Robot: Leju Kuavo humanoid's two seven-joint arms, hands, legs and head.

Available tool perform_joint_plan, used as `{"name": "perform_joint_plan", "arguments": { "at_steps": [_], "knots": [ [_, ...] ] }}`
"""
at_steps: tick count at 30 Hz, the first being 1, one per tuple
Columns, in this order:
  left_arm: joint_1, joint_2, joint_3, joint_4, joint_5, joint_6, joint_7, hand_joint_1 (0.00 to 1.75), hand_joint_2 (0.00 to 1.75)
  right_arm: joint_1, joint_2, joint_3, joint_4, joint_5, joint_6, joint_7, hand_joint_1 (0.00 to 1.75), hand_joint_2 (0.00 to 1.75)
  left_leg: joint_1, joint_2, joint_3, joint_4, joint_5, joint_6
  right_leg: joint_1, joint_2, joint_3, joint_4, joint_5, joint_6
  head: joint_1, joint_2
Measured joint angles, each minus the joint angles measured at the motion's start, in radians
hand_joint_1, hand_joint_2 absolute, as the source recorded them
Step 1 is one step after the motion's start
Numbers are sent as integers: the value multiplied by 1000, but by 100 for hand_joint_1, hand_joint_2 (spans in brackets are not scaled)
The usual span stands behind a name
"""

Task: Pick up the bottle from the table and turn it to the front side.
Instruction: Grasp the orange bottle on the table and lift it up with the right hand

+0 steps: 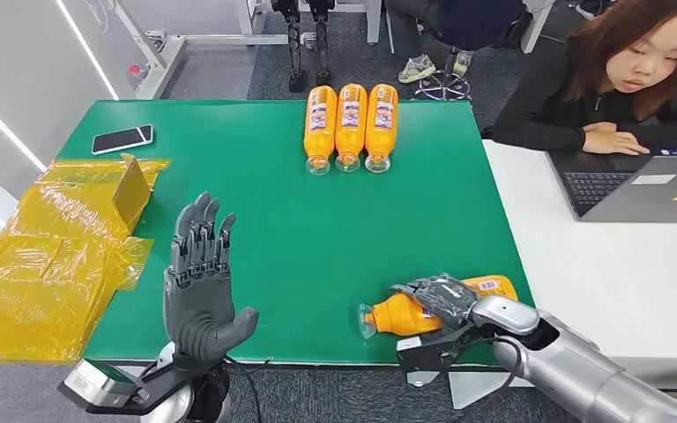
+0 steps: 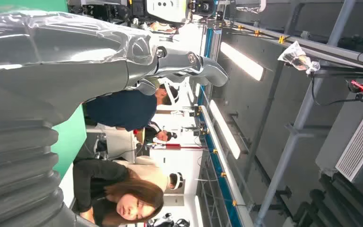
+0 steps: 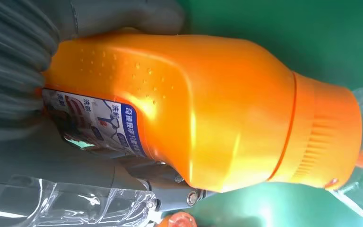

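While right hand grips bottle, 3 bottles lie far side.

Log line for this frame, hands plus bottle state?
right hand: grips orange bottle lying near table front edge | left hand: open, raised, empty | three bottles in row at far edge

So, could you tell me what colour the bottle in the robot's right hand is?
Orange bottle, best seen in the right wrist view.

Your left hand at lower left of frame: raised upright, fingers spread, holding nothing. Your right hand at lower right: fingers wrapped over orange bottle.
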Motion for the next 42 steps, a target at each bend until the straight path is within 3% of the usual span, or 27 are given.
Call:
{"name": "perform_joint_plan", "arguments": {
  "at_steps": [11,18,26,29,33,42],
  "knots": [
    [16,-5,17,-6,-26,-1,0,0,175,117,25,-198,-246,230,-193,52,175,175,0,-1,-7,0,0,0,0,-1,-7,2,0,-1,0,0],
    [13,-11,19,-6,-15,21,0,0,175,177,10,-345,-455,254,-263,34,175,175,-1,-1,-9,0,0,0,-1,-1,-9,2,0,-1,0,0],
    [11,-19,19,-5,-20,33,0,0,175,241,3,-416,-569,287,-309,19,175,175,0,-1,-9,0,0,0,0,-1,-9,1,0,-1,0,0],
    [12,-33,19,-4,-25,31,0,0,175,290,39,-432,-590,323,-368,-17,175,175,0,-1,-10,-1,0,0,0,-1,-10,1,0,-1,0,0],
    [11,-50,19,-1,-14,11,0,0,175,344,130,-431,-598,338,-441,-51,175,175,0,0,-10,-1,0,0,0,0,-11,2,-1,-1,0,0],
    [8,-53,1,0,11,-68,0,0,175,440,311,-428,-614,407,-514,-78,175,175,0,0,-10,-1,0,-1,0,0,-12,2,-1,-2,0,0]
  ]
}}
